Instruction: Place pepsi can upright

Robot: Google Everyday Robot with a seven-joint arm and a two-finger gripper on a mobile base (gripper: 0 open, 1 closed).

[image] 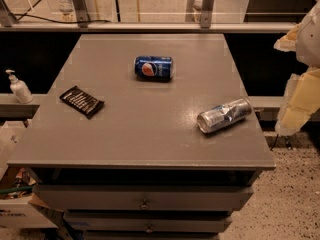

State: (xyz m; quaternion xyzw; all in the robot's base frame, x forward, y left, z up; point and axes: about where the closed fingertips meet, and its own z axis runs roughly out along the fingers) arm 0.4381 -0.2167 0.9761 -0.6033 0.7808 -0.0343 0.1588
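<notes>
Your gripper [299, 103] hangs at the far right edge of the view, just off the right side of the tabletop [150, 139]. Its pale, yellowish body points downward beneath the white arm section [311, 34], and it is spread wide open. The pepsi can [153, 67] lies on its side toward the back middle of the tabletop, logo facing up, well apart from your gripper. Nearer the front, a dented silver can [224, 115] also lies on its side at the right, and a black packet [81, 101] lies flat at the left.
</notes>
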